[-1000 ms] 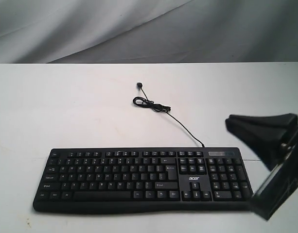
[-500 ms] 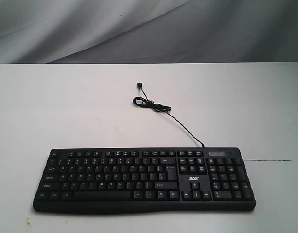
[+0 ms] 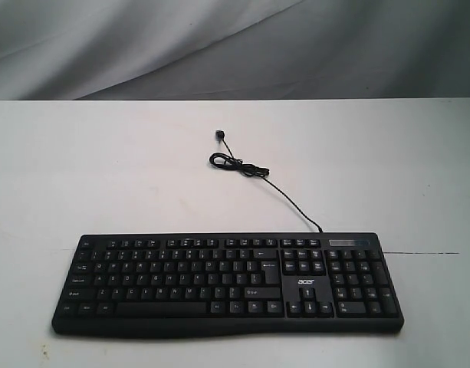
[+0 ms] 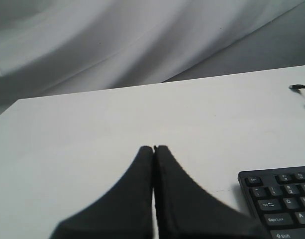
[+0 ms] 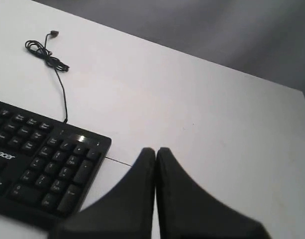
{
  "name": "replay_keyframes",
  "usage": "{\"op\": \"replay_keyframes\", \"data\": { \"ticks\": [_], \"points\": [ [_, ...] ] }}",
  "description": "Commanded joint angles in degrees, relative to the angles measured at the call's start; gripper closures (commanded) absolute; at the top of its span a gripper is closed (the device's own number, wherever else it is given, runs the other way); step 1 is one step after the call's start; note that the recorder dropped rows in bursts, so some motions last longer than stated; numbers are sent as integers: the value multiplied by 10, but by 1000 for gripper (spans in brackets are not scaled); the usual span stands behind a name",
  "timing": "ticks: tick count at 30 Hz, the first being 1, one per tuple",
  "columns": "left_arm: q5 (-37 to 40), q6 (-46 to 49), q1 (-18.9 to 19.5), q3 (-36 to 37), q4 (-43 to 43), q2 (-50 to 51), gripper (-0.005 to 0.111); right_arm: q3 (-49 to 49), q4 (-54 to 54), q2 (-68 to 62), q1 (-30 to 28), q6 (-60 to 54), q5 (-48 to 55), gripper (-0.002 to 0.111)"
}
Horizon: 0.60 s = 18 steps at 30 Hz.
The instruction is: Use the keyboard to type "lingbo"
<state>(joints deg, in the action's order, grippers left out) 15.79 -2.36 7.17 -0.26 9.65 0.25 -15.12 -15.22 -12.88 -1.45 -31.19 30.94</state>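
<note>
The wide black keyboard [image 3: 227, 284] with white legends and an "acer" logo lies flat near the front of the white table, number pad at the right end. Neither gripper shows in the exterior view. In the left wrist view my left gripper [image 4: 153, 148] is shut with nothing in it, off the keyboard's [image 4: 281, 201] Esc corner, above bare table. In the right wrist view my right gripper [image 5: 155, 150] is shut and empty too, beside the number-pad end of the keyboard [image 5: 40, 167]. Neither touches a key.
The keyboard's thin black cable [image 3: 254, 173] runs back from the top edge, coils and ends in a plug [image 3: 218, 136]. The white table [image 3: 104, 176] ends at a grey draped backdrop [image 3: 235, 46]. A thin dark line [image 3: 426, 253] marks the table to the keyboard's right.
A second ago the right gripper stood at the right edge of the exterior view beside the number pad; it has pulled back out of that view. The keyboard has not moved.
</note>
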Motion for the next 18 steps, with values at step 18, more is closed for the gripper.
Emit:
{"op": "replay_keyframes", "data": {
  "ticks": [18],
  "points": [
    [-6, -3, -4, 3, -1, -2, 107, 151, 152, 108, -4, 197, -204, 108]
  ]
}}
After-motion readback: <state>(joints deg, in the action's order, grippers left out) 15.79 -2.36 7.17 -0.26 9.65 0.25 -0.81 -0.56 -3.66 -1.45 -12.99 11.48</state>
